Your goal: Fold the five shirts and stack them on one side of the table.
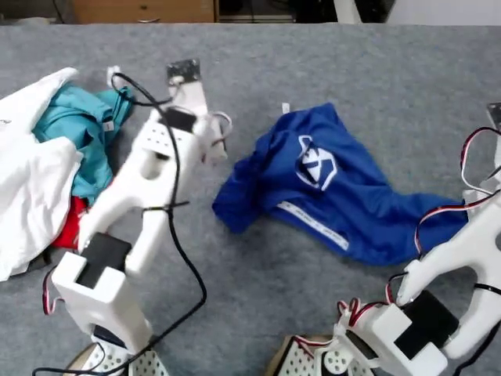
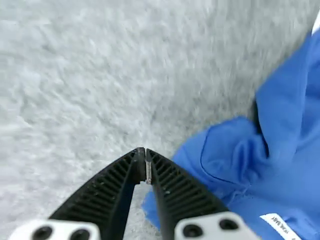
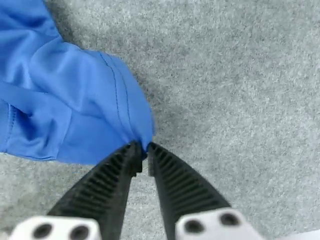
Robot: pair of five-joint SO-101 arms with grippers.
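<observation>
Ribbed right gripper point(image 3: 142, 150) pinches glossy blue shirt point(image 3: 65, 100) hem; left gripper point(image 2: 145, 156) clenched empty above felt table point(image 2: 90, 75).

Heap of shirts point(image 1: 39, 172): at the left edge of the bench point(image 1: 352, 70).
Lone shirt point(image 1: 329, 196): mid-bench, right of the heap and well apart from it.
Left gripper point(image 2: 145, 167): between the heap and the lone shirt, just beside the shirt's left end.
Right gripper point(image 3: 142, 150): at the lone shirt's right corner, touching it.

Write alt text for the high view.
A crumpled blue shirt lies mid-table between the left arm and the right arm. White, teal and red shirts are piled beside the left arm on the grey table.
</observation>
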